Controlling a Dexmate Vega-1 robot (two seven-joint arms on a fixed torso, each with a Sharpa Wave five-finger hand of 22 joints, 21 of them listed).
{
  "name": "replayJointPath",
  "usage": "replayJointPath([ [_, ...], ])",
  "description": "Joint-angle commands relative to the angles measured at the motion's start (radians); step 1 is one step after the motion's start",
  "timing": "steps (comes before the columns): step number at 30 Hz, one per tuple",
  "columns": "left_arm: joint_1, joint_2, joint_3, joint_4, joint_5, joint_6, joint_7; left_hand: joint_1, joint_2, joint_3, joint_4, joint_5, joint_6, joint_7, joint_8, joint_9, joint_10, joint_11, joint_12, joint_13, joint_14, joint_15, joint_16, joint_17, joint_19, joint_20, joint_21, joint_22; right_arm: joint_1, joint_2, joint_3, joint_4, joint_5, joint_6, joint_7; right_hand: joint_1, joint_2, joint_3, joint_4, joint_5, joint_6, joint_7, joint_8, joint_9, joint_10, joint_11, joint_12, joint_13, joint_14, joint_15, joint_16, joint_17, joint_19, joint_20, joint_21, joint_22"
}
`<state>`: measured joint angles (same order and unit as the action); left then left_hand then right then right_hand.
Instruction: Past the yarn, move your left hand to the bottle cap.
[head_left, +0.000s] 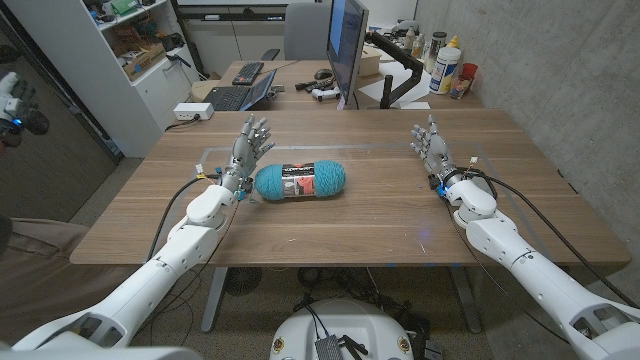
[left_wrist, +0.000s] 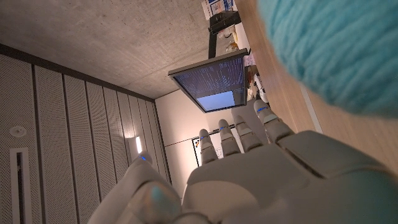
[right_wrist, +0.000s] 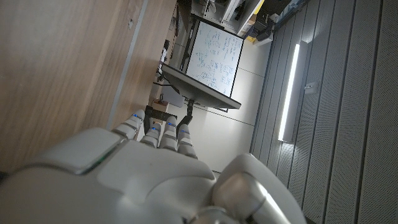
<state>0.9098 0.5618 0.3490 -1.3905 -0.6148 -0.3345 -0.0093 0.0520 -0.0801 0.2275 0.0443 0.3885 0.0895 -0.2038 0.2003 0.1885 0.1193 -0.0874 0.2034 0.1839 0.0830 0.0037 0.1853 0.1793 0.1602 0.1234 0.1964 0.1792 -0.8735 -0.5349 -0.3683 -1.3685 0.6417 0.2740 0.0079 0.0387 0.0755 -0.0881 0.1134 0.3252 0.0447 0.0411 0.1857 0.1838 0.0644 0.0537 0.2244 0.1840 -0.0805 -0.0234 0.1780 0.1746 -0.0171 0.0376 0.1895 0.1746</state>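
Beside the yarn (head_left: 300, 181), left hand (head_left: 247, 148) points forward, fingers (head_left: 258, 129) spread.

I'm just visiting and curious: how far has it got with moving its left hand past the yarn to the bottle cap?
Little looks done. The left hand stands open beside the teal yarn, at its end on the robot's left, holding nothing. The right hand waits open, apart. I cannot make out a bottle cap on the table, so the whole reach past the yarn is left.
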Motion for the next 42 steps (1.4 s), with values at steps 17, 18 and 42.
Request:
replayJointPath([
  [17, 0.075, 0.111, -0.03, -0.068, 0.154, -0.035, 0.096, 0.005, -0.004, -0.001, -0.004, 0.006, 0.005, -0.005, 0.001, 0.002, 0.0, -0.001, -0.001, 0.005, -0.022, -0.004, -0.003, 0.003, -0.007, -0.004, 0.001, 0.003, 0.021, 0.005, -0.008, -0.001, -0.019, -0.008, -0.014, 0.01, 0.009, 0.003, -0.001, 0.006, 0.001, 0.009, 0.007, 0.002, 0.004, 0.003, 0.0, 0.003, -0.01, 0.002, 0.005, 0.005, 0.001, 0.008, 0.007, 0.005],
  [18, 0.078, 0.112, -0.031, -0.068, 0.163, -0.041, 0.103, 0.006, -0.003, -0.001, -0.004, 0.007, 0.004, -0.004, 0.001, 0.002, -0.001, -0.002, -0.001, 0.005, -0.023, -0.004, -0.003, 0.003, -0.007, -0.004, 0.001, 0.003, 0.024, 0.007, -0.01, 0.005, -0.021, -0.004, -0.01, 0.01, 0.009, 0.003, -0.001, 0.006, 0.001, 0.009, 0.007, 0.002, 0.004, 0.003, 0.0, 0.003, -0.01, 0.002, 0.005, 0.005, 0.001, 0.008, 0.007, 0.005],
  [42, 0.161, 0.14, -0.075, -0.096, 0.339, -0.104, 0.26, 0.02, -0.008, -0.003, -0.016, 0.015, 0.025, -0.01, 0.007, 0.002, -0.007, -0.007, -0.003, 0.005, -0.054, -0.011, -0.007, 0.003, -0.035, -0.006, -0.008, 0.002, 0.052, 0.023, -0.028, 0.04, -0.027, -0.014, 0.002, 0.012, 0.01, 0.003, -0.003, 0.006, 0.001, 0.009, 0.007, 0.002, 0.001, 0.004, -0.002, 0.003, -0.011, 0.002, 0.005, 0.005, 0.0, 0.009, 0.006, 0.005],
])
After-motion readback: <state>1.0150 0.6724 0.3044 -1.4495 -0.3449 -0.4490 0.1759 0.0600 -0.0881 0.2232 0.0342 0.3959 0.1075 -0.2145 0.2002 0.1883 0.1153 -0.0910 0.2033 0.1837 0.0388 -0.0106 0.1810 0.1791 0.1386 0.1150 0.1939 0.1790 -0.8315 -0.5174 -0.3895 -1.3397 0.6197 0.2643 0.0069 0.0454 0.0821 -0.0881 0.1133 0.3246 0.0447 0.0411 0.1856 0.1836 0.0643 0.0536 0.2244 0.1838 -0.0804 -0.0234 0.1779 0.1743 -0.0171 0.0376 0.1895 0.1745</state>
